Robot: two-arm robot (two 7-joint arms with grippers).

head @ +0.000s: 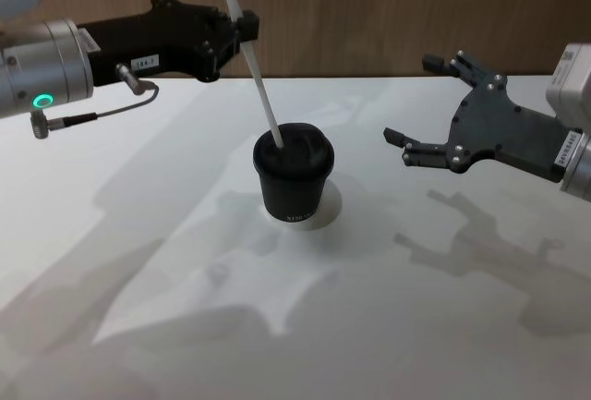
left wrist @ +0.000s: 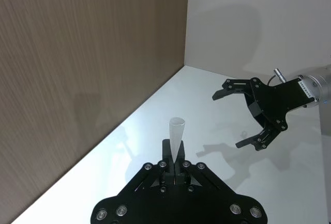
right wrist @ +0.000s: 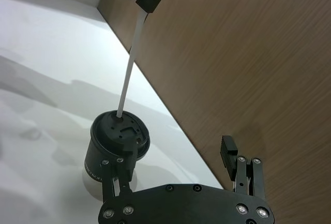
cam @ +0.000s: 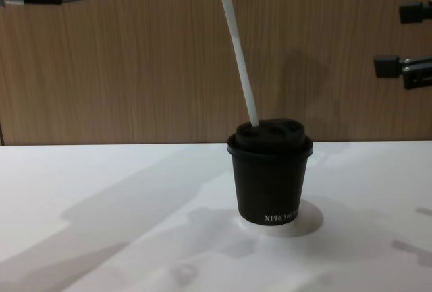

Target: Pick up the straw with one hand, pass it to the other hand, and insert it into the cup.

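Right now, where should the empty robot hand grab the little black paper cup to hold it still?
Grip the little black paper cup around its bare side wall, below the domed lid. The open right gripper should come level from the robot's right: the long thin white straw, slanting up to the left gripper, blocks the top.

Straw (head: 261,86) in cup (head: 294,181), tilted left

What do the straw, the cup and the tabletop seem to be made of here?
Straw: probably paper or matte plastic, a plain white tube without shine. Cup: likely paper, matte black with printed white lettering; its domed lid looks like moulded plastic. Tabletop: smooth white laminate or similar, showing soft shadows.
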